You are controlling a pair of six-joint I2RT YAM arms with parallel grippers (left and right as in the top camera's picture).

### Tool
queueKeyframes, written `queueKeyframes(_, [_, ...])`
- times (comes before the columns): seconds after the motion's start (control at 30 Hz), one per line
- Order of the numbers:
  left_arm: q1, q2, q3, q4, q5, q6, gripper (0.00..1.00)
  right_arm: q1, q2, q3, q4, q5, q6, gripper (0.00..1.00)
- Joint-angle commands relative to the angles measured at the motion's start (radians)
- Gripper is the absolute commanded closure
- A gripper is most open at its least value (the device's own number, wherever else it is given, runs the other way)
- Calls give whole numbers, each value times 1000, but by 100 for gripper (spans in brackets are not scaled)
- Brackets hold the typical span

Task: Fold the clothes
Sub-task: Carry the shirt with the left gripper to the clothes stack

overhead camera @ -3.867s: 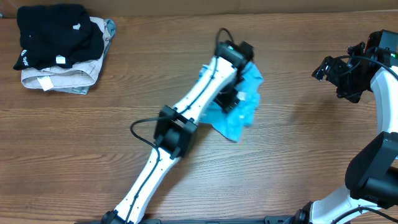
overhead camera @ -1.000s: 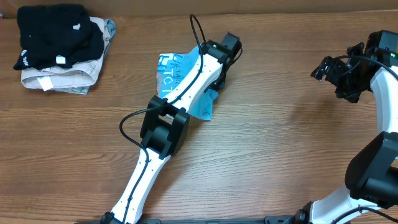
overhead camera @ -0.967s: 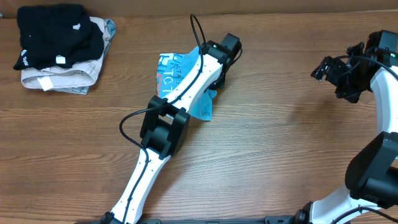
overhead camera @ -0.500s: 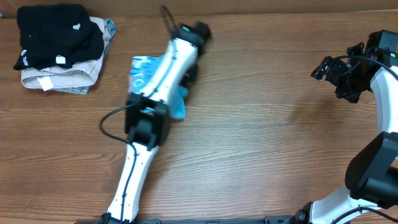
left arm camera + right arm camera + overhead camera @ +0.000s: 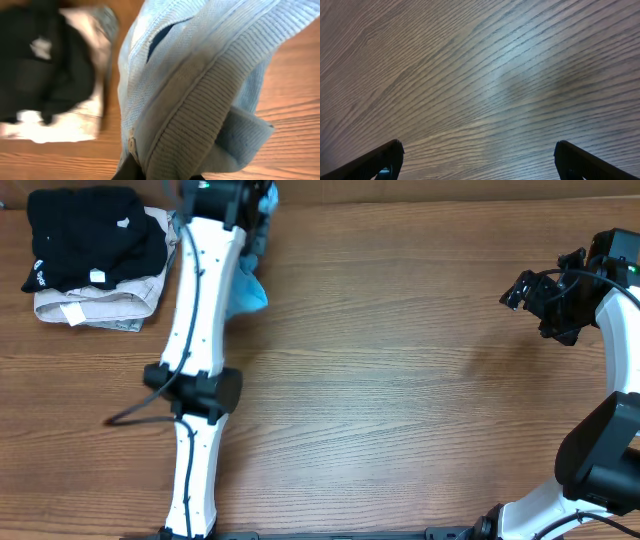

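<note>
At the far left of the tabletop (image 5: 400,380), beside the folded pile (image 5: 95,270), the left pincer (image 5: 162,171) grips the T-shirt (image 5: 200,75) by its ribbed collar (soft, light, hanging bunched). The right pincer (image 5: 476,160) stands wide, empty. The shoulders seem better places to hold.

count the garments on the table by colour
black: 1, the black garment, folded on top
beige: 1, the beige garment, folded under it
light blue: 0, the light blue T-shirt hangs from the left pincer above the table
total: 2
A grey-blue edge shows next to the beige garment; I cannot tell whether it is a separate piece.
</note>
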Motion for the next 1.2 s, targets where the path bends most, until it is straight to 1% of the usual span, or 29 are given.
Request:
queueKeyframes(0.0, [38, -147, 47, 9, -107, 70, 96, 3, -10, 5, 5, -4, -2, 0])
queueKeyframes(0.17, [115, -204, 47, 60, -192, 217, 96, 3, -10, 5, 1, -5, -2, 0])
queueKeyframes(0.3, [218, -201, 44, 107, -210, 246, 96, 3, -10, 5, -11, -4, -2, 0])
queueKeyframes(0.33, [244, -197, 44, 124, -200, 248, 96, 3, -10, 5, -15, -4, -3, 0])
queueKeyframes(0.37, [270, -191, 44, 144, -175, 278, 96, 3, -10, 5, -18, -4, -3, 0])
queueKeyframes(0.47, [346, -165, 40, 211, -66, 445, 96, 3, -10, 5, -26, -4, -3, 0])
queueKeyframes(0.53, [388, -147, 34, 251, -14, 530, 96, 3, -10, 5, -29, -4, -2, 0])
queueKeyframes(0.7, [476, -112, -4, 368, -1, 654, 96, 3, -10, 5, -39, -4, -2, 0])
queueKeyframes(0.83, [526, -93, -72, 552, -1, 708, 96, 3, -10, 5, -48, -4, -2, 0])
queueKeyframes(0.9, [542, -93, -115, 615, -5, 739, 96, 3, -10, 5, -52, -4, -2, 0])
queueKeyframes(1.0, [567, -92, -177, 685, -25, 764, 96, 3, -10, 5, -55, -4, -2, 0])
queueKeyframes(1.17, [596, -92, -285, 757, -27, 739, 96, 3, -10, 5, -50, -5, 0, 0])
